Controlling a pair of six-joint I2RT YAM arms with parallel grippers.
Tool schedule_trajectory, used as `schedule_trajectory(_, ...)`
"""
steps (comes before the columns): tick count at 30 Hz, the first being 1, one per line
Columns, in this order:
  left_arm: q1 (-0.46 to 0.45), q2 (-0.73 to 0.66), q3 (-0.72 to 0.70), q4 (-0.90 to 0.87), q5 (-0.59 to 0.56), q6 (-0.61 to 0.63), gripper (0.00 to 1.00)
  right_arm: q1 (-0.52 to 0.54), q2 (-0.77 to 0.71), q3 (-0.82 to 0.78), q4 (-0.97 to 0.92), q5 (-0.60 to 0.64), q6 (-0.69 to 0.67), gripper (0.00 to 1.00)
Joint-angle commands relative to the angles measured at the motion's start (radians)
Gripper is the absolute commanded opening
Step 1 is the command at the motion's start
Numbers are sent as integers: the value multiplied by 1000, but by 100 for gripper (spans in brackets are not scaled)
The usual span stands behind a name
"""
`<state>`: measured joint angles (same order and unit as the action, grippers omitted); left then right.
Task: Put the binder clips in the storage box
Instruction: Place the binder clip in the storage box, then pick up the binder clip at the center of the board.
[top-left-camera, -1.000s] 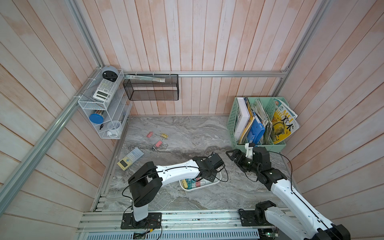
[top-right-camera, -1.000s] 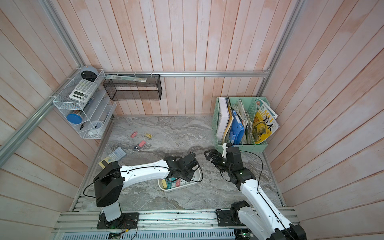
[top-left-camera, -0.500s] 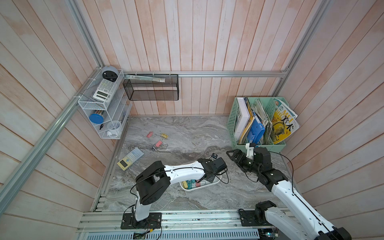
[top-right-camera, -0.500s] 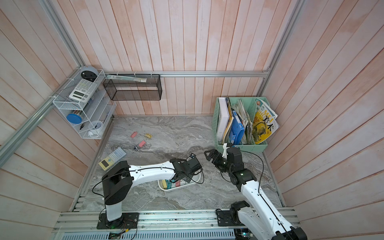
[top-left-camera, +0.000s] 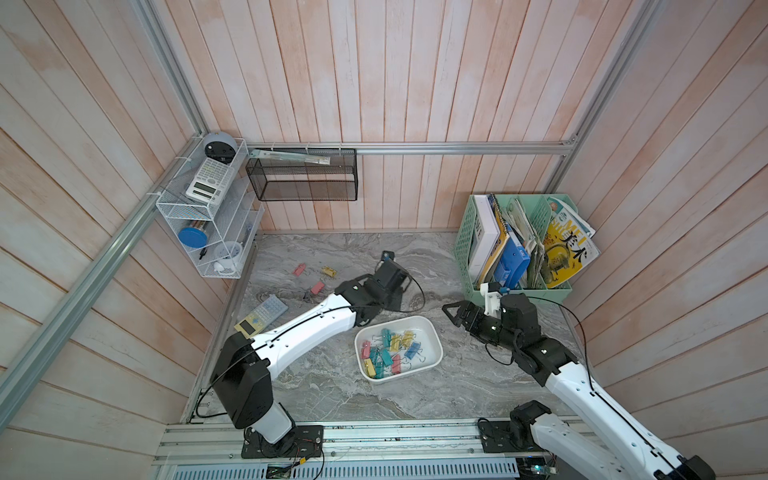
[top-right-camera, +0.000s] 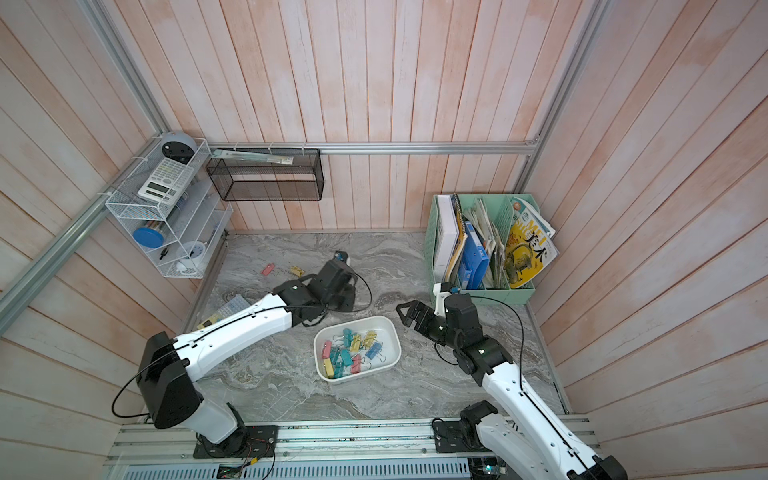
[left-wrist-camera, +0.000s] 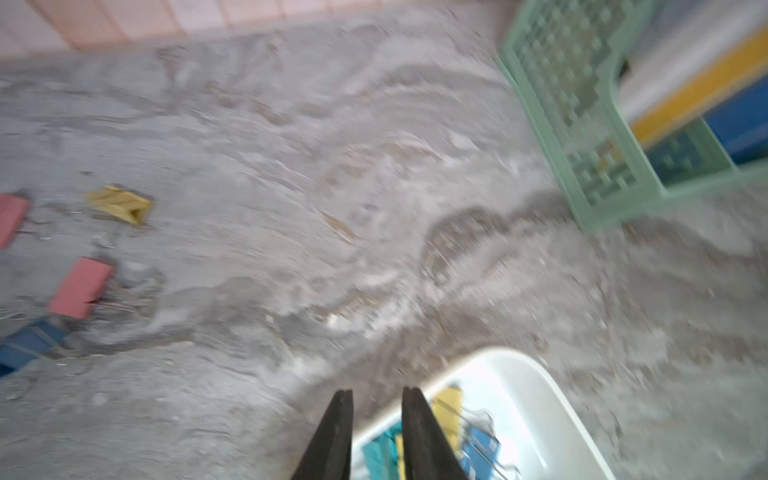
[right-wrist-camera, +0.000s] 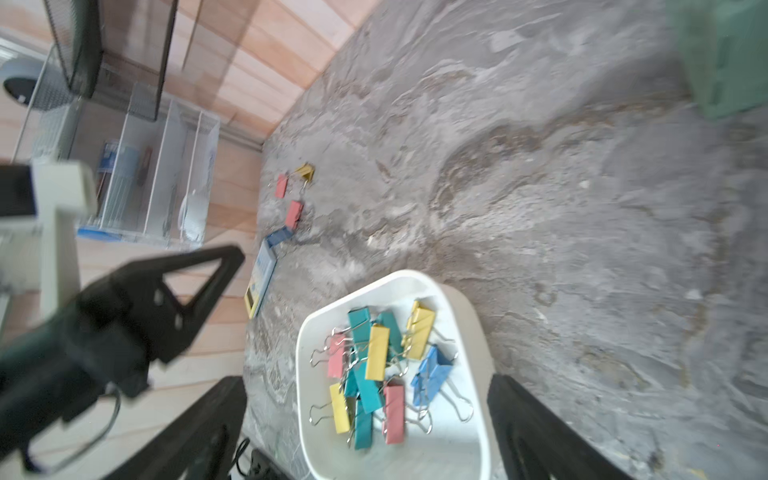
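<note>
Top view | marble tabletop (top-left-camera: 478, 386) | plank walls (top-left-camera: 374, 83) | left jaws slightly parted | right jaws spread

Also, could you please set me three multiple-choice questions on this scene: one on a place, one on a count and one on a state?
1. The binder clips outside the storage box lie: A in the green file basket; B on the table; C in the black mesh basket.
2. Loose clips in the right wrist view: A one; B four; C nine.
3. The right gripper is: A shut on a pink clip; B shut on the box rim; C open, empty.
Answers: B, they lie on the table near the calculator; B, two pink, one yellow, one blue; C, its fingers stand wide apart, gripping nothing.
</note>
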<state>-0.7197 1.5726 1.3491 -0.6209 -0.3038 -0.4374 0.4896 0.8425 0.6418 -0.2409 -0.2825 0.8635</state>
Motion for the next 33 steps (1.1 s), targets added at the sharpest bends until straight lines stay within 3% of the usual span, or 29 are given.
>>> schedule_trajectory(1, 159, -36, -53, 11, 8, 35, 25, 92, 37, 64, -18, 81, -83, 98)
schedule_trajectory(6, 388, -34, -102, 13, -50, 49, 30, 121, 123, 68, 23, 59, -57, 98)
schedule_trajectory(11, 554, 104, -74, -39, -21, 83, 42, 125, 147, 69, 48, 51, -49, 98)
schedule_trajectory(16, 612, 278, 13, -106, 38, 122, 49, 125, 141, 73, 34, 59, -57, 98)
schedule_trajectory(23, 635, 382, 64, -91, 69, 131, 51, 125, 119, 66, 16, 73, -61, 98)
schedule_trajectory(25, 637, 399, 75, -92, 74, 132, 48, 125, 118, 68, 7, 75, -65, 97)
schedule_trajectory(30, 641, 410, 76, -92, 96, 124, 23, 125, 120, 76, 5, 78, -64, 98)
schedule_trajectory(33, 641, 389, 63, -86, 128, 116, 13, 125, 125, 79, 12, 77, -59, 98)
